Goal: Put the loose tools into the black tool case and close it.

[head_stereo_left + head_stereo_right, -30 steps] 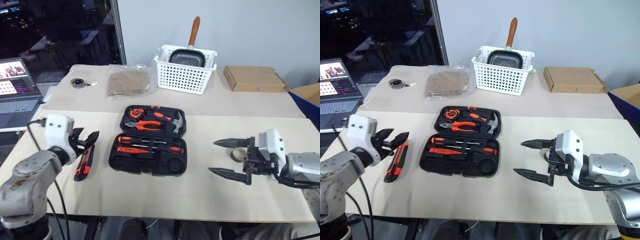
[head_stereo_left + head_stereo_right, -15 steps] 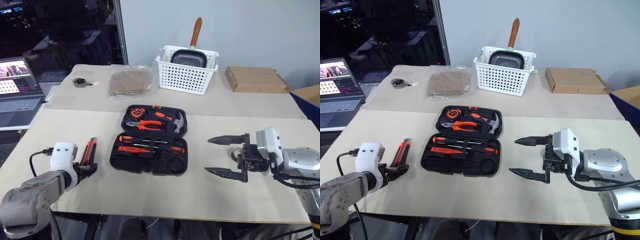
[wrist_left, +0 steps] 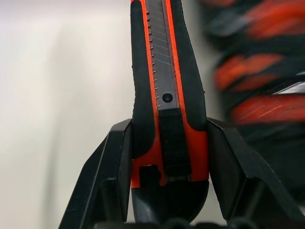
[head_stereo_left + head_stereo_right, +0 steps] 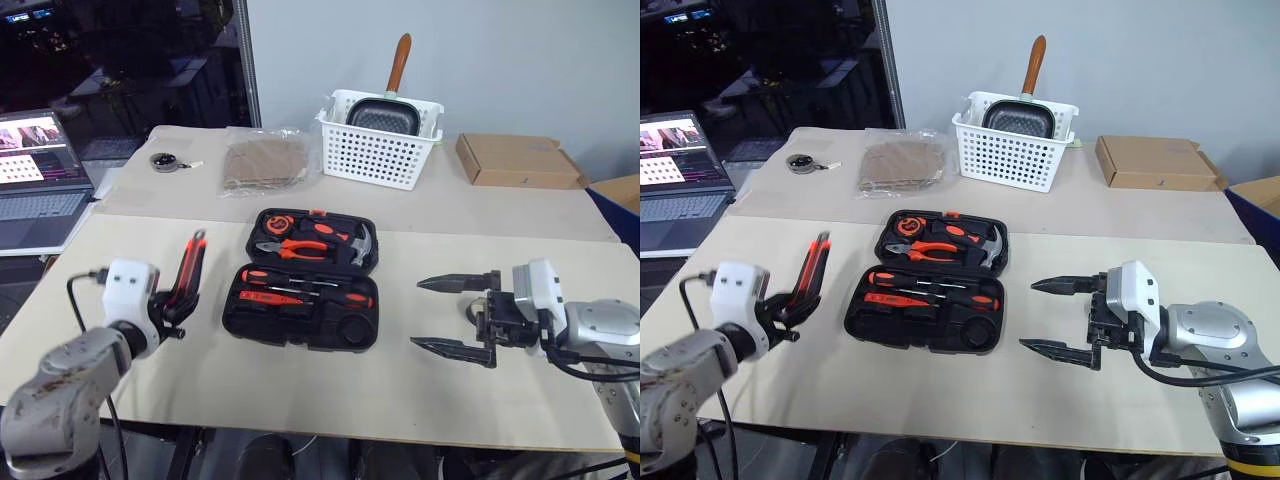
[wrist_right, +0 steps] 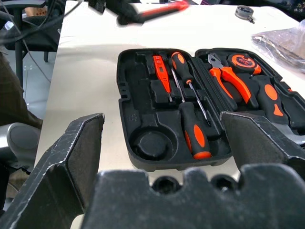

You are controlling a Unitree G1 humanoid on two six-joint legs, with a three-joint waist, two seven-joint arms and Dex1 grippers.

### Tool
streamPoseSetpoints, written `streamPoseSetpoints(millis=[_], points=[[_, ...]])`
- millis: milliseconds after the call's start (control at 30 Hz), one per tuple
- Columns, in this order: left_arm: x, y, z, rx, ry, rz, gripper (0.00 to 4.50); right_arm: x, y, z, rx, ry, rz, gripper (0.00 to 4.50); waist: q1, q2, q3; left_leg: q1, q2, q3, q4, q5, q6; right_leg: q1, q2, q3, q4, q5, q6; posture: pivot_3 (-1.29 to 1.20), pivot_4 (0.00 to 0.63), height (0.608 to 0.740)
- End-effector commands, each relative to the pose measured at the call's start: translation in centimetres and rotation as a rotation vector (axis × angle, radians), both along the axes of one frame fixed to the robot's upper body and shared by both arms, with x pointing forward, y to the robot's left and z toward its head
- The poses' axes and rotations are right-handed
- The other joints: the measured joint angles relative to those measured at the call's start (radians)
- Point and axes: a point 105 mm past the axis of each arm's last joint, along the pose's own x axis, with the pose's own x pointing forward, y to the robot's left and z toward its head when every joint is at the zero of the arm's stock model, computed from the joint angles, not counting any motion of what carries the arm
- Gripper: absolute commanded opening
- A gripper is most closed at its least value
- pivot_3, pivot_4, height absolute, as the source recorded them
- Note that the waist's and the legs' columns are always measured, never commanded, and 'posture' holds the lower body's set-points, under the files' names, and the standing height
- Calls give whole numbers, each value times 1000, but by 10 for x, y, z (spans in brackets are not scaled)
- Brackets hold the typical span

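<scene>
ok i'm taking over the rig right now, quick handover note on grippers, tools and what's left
Left gripper: shut on the utility knife, lifted off the table left of the tool case.
Right gripper: open, empty, hovering right of the case; tape roll lies on the table behind it.
Case: open; tester screwdriver and two screwdrivers sit in the near half.
Done: screwdrivers stowed.
Left: seat the knife, put in the tape roll, close the lid.

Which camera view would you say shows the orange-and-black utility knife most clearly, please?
The left wrist view: the orange-and-black utility knife stands large between the left gripper fingers, with its segmented blade slider plain. The head views show it small, lifted and tilted beside the black plastic tool case. The right wrist view shows it as an orange streak.
</scene>
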Motion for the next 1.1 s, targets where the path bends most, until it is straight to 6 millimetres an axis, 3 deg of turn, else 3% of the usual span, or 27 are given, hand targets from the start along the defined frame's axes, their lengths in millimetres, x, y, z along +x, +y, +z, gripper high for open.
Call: streamPoseSetpoints(millis=[33,133,333,667,933,1000,1100], points=[[-1,-31,2,173,44,-502,1771,-5,-2,13,-7,-62,-14,4500,0,3,0,1,0,1,-1,0,0,0,2,-1,0,0,0,0,150,740],[8,-37,-9,323,84,-759,1771,-8,-4,14,-13,-64,-34,4500,1,7,0,1,-4,3,-3,0,1,0,1,0,-1,-3,0,0,150,740],[16,-45,-32,459,133,-967,1771,-17,-5,12,-21,-59,-65,4500,-10,6,1,-5,-1,4,-2,-3,5,-1,9,3,-10,1,6,0,150,740],[20,-58,-50,536,135,-1042,1771,-24,-4,9,-22,-50,-94,4500,-4,5,1,-5,-1,4,0,-4,7,0,10,3,-10,0,8,0,150,740],[23,-51,-58,610,153,-1092,1771,-23,-5,10,-27,-51,-93,4500,-7,5,1,-2,0,4,2,-4,7,1,11,4,-7,0,8,0,150,740],[26,-50,-59,597,150,-1064,2777,-23,-5,10,-27,-50,-92,4500,-7,5,1,-2,0,4,2,-4,7,1,12,4,-7,0,8,0,150,740],[26,-46,-55,575,149,-1044,3715,-23,-4,10,-27,-49,-90,4500,-12,5,1,-3,0,4,2,-4,7,1,12,4,-7,0,8,0,150,740]])
